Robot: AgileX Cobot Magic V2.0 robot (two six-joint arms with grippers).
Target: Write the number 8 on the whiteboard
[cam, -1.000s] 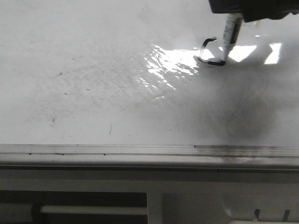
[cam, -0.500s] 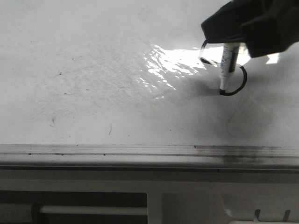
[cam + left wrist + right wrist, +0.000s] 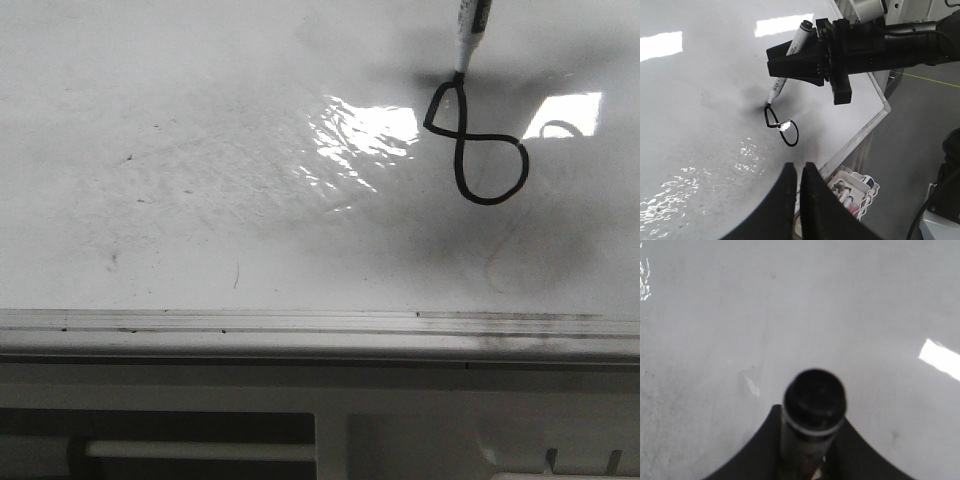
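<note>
Whiteboard (image 3: 200,150) fills most of the front view, a glossy white surface with faint grey smears, tiny black specks and a bright glare patch near its middle; a grey metal rail (image 3: 300,322) runs along its near edge. The number 8 (image 3: 476,142) stands just beyond the glare patch on the robot's right side, well away from the rail — a thin black line with a small narrow upper loop over a larger round lower loop, both closed and a little wobbly. It shows in the left wrist view as well (image 3: 780,126).

A marker (image 3: 788,63) with a white barrel is tilted over the figure, its tip touching the top of the upper loop. The right gripper (image 3: 799,64) is clamped on the barrel, its black fingers closed around it. In the right wrist view the marker's dark round end (image 3: 814,407) sits between those fingers.

The left gripper (image 3: 799,200) hangs above the board on the nearer side of the 8 — its fingers almost together, only a thin slit between them, holding nothing.
</note>
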